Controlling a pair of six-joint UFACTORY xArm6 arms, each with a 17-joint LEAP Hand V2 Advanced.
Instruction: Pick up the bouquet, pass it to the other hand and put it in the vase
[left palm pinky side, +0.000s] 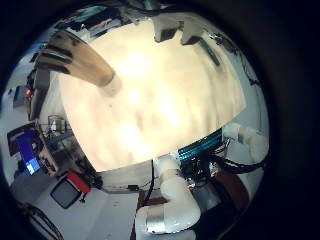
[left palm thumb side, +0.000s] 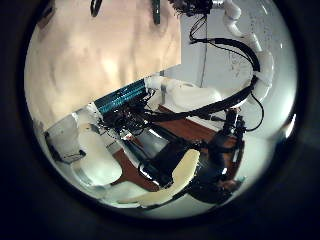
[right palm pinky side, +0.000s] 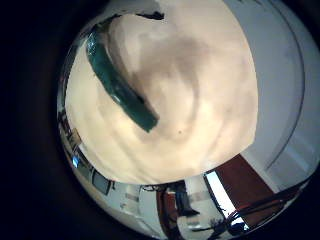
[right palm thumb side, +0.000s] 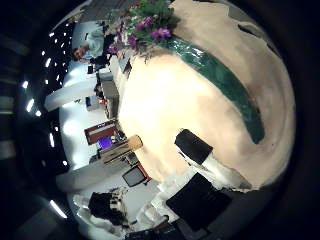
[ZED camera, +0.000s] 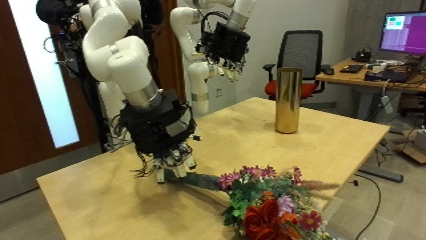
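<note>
In the outside view the bouquet (ZED camera: 270, 202), pink and red flowers with green stems, lies on the wooden table (ZED camera: 253, 135) near its front edge. My right hand (ZED camera: 168, 150) hangs low over the stem end with its fingers (ZED camera: 173, 167) pointing down and relaxed, holding nothing. The right little finger side palm view shows the green stem (right palm pinky side: 118, 82) lying on the table. The right thumb side palm view shows the stem (right palm thumb side: 228, 82) and the flowers (right palm thumb side: 145, 24). The gold vase (ZED camera: 288, 100) stands upright at the table's far side. My left hand (ZED camera: 224, 48) is high above the table, open and empty.
An office chair (ZED camera: 304, 60) and a desk with a monitor (ZED camera: 404, 33) stand behind the table.
</note>
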